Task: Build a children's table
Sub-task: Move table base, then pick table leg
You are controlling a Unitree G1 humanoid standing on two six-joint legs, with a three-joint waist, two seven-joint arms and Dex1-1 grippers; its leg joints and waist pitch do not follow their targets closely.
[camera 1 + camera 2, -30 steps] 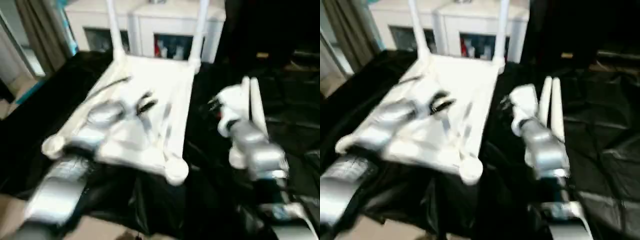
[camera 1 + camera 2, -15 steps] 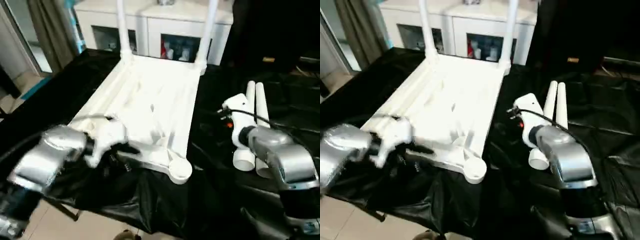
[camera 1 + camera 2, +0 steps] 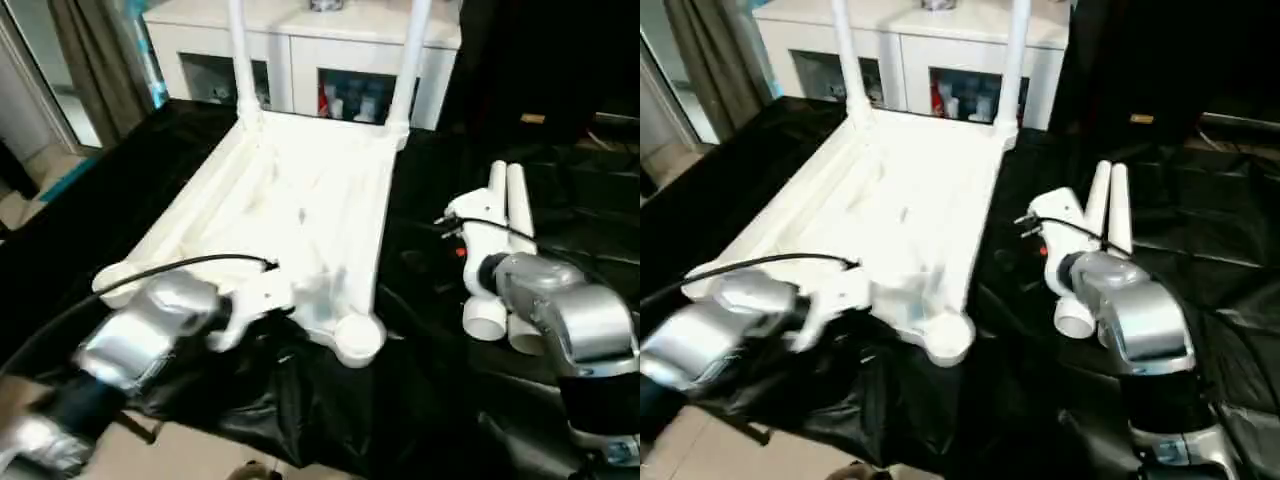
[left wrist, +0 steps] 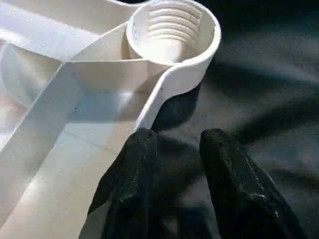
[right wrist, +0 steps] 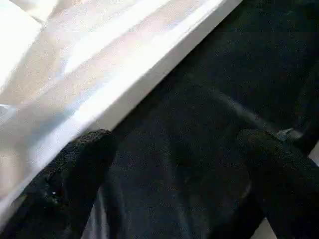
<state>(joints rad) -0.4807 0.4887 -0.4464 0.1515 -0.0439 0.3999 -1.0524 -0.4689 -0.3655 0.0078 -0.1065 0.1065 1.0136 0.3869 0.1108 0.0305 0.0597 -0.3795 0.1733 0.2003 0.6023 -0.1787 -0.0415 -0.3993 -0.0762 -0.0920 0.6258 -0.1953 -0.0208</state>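
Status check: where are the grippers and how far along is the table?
Left gripper part open at tabletop near edge, holding nothing. Right gripper wide open. Two legs fitted, two loose legs on black cloth.

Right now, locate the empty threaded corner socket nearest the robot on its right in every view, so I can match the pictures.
Left eye view: socket, lower centre, at the tabletop's near corner.
Right eye view: socket, lower centre, left of the two loose legs.
Left wrist view: socket, at the top, beyond the left claw.
Right wrist view: not in it.
Shared landmark: the black cloth beneath the socket.
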